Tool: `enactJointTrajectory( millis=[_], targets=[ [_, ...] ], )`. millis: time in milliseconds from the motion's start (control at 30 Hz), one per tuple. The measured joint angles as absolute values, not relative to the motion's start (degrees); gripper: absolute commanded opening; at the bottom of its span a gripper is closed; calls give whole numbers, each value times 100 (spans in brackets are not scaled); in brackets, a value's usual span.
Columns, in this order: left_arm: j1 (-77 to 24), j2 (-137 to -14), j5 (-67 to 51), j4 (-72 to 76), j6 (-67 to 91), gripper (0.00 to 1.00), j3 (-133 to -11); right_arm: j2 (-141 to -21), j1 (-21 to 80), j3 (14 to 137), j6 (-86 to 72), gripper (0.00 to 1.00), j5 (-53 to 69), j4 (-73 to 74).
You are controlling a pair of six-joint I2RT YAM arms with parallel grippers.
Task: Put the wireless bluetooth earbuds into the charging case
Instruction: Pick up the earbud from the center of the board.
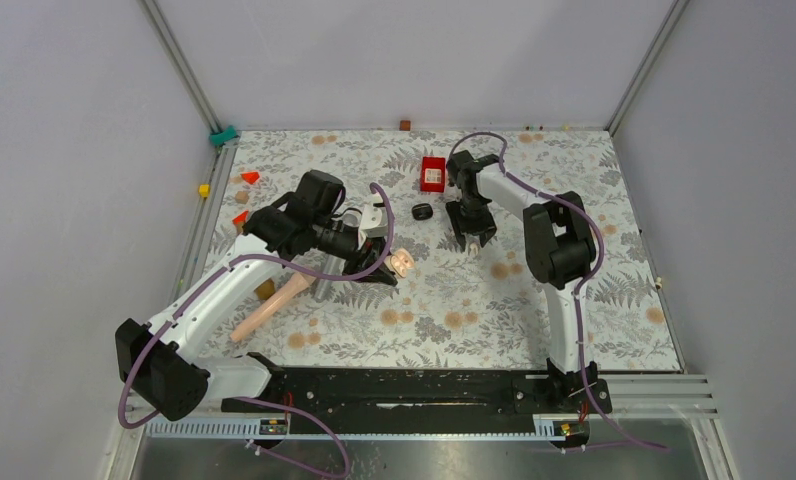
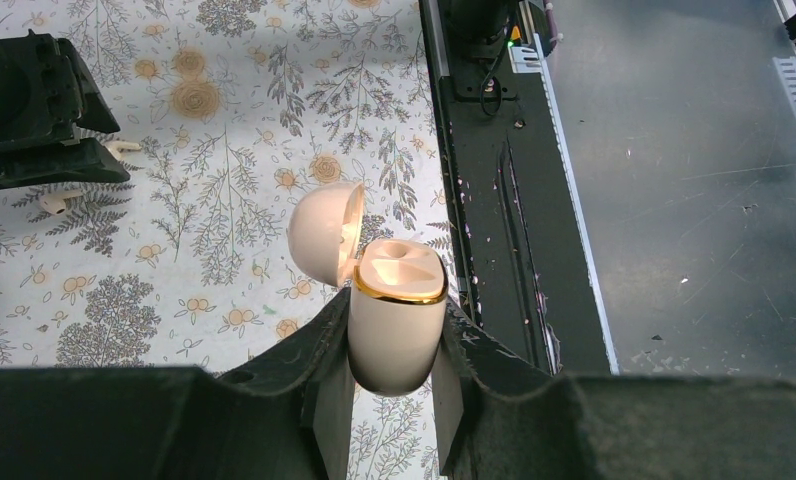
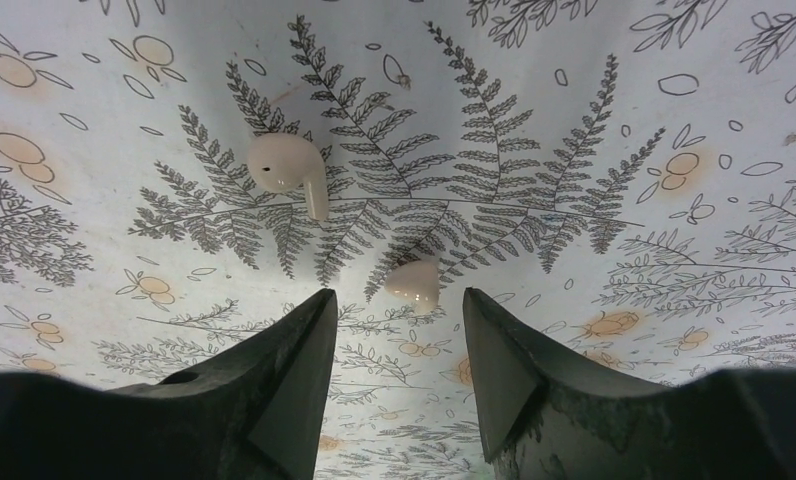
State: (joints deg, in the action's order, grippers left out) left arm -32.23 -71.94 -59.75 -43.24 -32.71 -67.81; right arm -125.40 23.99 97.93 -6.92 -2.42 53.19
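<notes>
the left gripper is clamped on the cream, gold-rimmed charging case, its lid hinged open, while the right gripper hangs with jaws apart over the near earbud, the far earbud lying loose on the floral cloth just beyond. risk, as judged: the rounded bud may skid or flip from the closing tips, or meet its socket at the wrong angle. the case sockets are washed out by glare and the near bud's stem cannot be made out.
</notes>
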Motion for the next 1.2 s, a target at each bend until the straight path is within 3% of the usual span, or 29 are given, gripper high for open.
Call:
enactJointTrajectory(
  millis=[267,500,867,1200],
  targets=[
    [-3199,-7194,-5975,-4324,-3271,0,-6781,-12759,2366,10230,-742,42,-204,5411],
    [-3186,-7194,-5975,-4324,-3271,0,-6781,-13050,2351,10442,-742,42,-193,5568],
    [-3186,-7194,-5977,-4327,-3271,0,-6781,-13050,2349,10538,-370,52,-143,5837],
    [-3175,-7170,-5977,-4327,-3271,0,-6781,-13058,2370,10916,-99,48,-307,6158]
  ],
)
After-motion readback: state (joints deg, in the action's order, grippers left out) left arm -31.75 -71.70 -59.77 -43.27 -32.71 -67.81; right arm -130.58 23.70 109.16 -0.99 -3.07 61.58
